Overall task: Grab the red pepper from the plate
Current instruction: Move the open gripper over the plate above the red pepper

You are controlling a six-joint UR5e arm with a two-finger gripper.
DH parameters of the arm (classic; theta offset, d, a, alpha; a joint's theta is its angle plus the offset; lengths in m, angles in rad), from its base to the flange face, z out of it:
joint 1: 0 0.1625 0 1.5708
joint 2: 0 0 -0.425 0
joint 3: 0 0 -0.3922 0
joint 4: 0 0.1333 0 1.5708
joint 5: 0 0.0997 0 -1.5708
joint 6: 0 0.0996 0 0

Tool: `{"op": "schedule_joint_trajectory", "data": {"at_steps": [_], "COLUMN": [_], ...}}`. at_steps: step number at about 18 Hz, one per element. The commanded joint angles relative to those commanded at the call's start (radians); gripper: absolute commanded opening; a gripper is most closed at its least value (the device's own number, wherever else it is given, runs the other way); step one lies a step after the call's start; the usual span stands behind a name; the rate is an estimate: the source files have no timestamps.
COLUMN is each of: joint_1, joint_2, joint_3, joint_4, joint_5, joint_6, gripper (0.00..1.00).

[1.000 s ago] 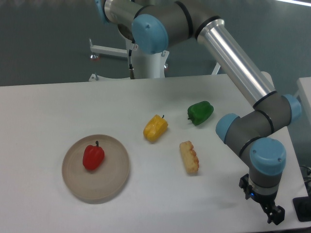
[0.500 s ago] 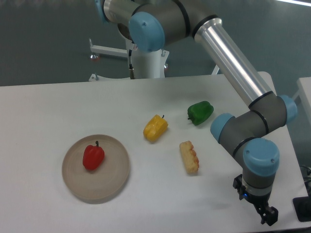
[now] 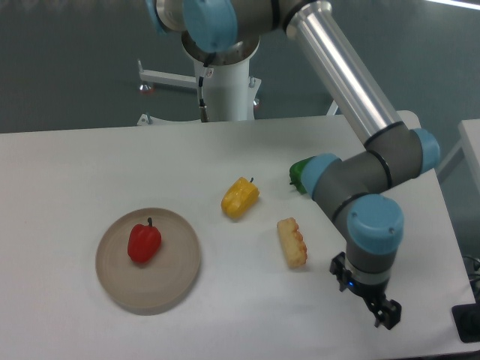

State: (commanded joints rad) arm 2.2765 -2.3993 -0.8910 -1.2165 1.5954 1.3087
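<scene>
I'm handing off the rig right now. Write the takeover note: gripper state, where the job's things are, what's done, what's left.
Gripper: at the table's near right, far from the plate, carrying nothing; it is open.
Red pepper: sits on the plate, left of its centre, stem up, untouched.
Other items: yellow pepper and a corn-like toy lie mid-table; green pepper is partly hidden behind the arm.
Done: nothing grasped yet.
Left: bring the gripper across to the plate, descend over the red pepper, close on it and lift.
</scene>
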Motion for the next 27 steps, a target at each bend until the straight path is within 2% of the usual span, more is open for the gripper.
{"op": "schedule_joint_trajectory", "data": {"at_steps": [4,9,12,19,23,27], "joint_1": [-0.028,-0.057,-0.065,-0.109,-0.181,-0.216], "joint_2": [0.054,0.121,0.163,0.224,0.259,0.298], "joint_3": [-0.043,-0.077,-0.117,-0.198,-0.264,-0.321], "joint_4": [-0.005,-0.070,-0.071,-0.069,-0.063,-0.058], "joint_5": [-0.018,-0.026,-0.100,-0.129,-0.147,-0.184], "joint_6": [-0.133,-0.224,-0.311,-0.468,-0.650,-0.788], "gripper": [1.00,1.00,1.00,1.00,1.00,1.00]}}
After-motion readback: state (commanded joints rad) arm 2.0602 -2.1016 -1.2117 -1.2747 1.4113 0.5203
